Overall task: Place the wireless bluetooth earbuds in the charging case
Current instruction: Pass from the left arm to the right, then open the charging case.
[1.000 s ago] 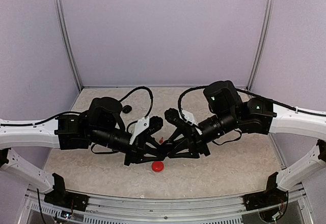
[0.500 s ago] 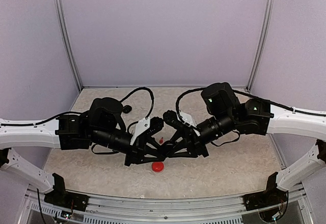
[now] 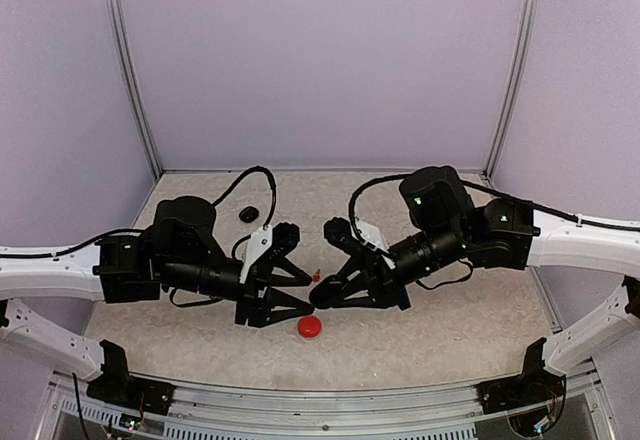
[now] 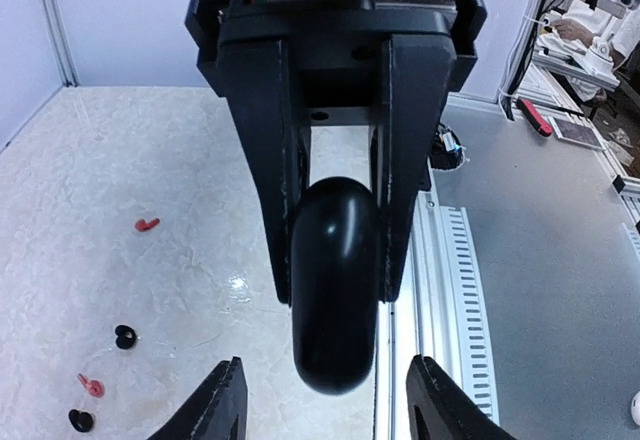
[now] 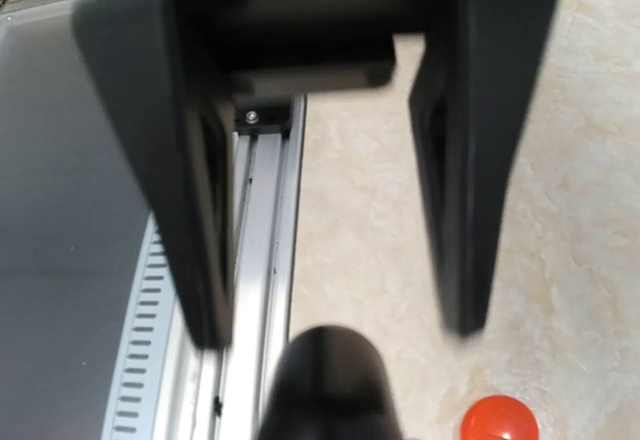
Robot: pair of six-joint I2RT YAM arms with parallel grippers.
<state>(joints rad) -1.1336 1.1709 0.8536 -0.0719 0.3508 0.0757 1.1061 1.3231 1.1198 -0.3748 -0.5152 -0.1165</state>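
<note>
Earbuds point(image 4: 125, 336) — red and black — lie loose on the surface point(image 4: 120, 140), none seated that I can see. Black charging case point(image 4: 335, 285) looks closed, clamped in my right end effector point(image 4: 337, 295); left end effector point(image 4: 325, 365) is released, just off it. Basically all insertion left.

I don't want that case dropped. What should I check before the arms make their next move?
1. Right gripper holds the black case: ok, clamped between both fingers.
2. Left gripper clear of that case: ok, jaws open, not touching it.
3. Case lid open: cannot tell, only a smooth rounded end shows.
4. Earbuds in sight: ok, red earbuds and black earbuds lie loose on the table.
5. Red case out of the way: ok, it lies on the table, in neither gripper.
</note>
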